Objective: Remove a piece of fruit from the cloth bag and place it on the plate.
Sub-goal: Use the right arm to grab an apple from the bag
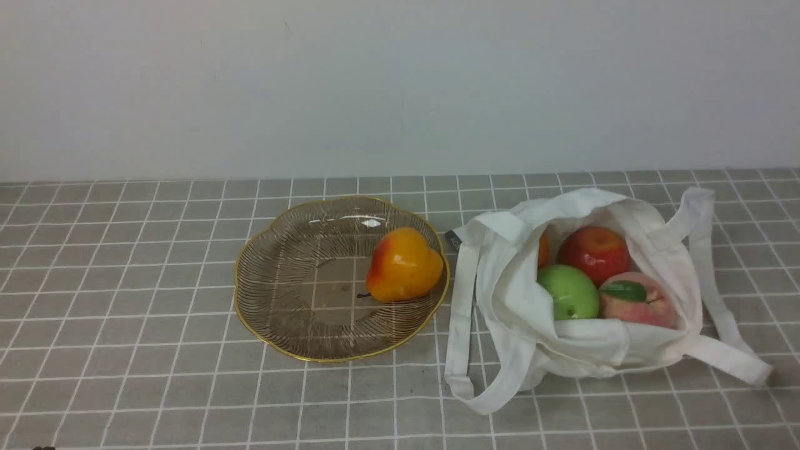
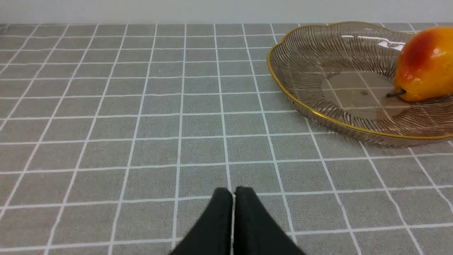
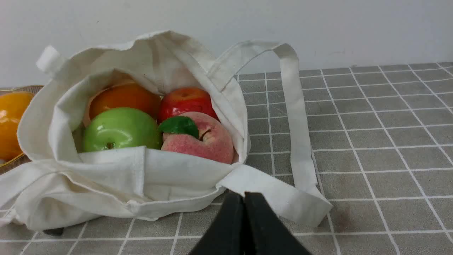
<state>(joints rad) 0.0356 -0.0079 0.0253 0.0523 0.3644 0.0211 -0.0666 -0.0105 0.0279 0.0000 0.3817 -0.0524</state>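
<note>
The white cloth bag [image 1: 581, 350] lies open on the right of the table, its straps spread out. Inside it the green apple [image 1: 569, 292], the piece of fruit, rests against a red apple [image 1: 595, 252], a pink peach [image 1: 639, 300] and an orange fruit [image 3: 124, 97]. The green apple [image 3: 120, 130] shows near the bag's front lip [image 3: 141, 177] in the right wrist view. The amber plate [image 1: 281, 294] stands left of the bag and holds an orange-yellow pear [image 1: 403, 265]. My right gripper [image 3: 244, 194] is shut and empty just short of a strap. My left gripper [image 2: 233, 189] is shut over bare cloth, away from the plate [image 2: 318, 71].
A grey checked tablecloth [image 1: 125, 312] covers the table up to a plain white wall [image 1: 375, 81]. The bag's long straps [image 1: 462, 325] trail toward the table's front and off to the right [image 1: 731, 350]. The pear [image 2: 424, 65] fills the plate's side nearest the bag.
</note>
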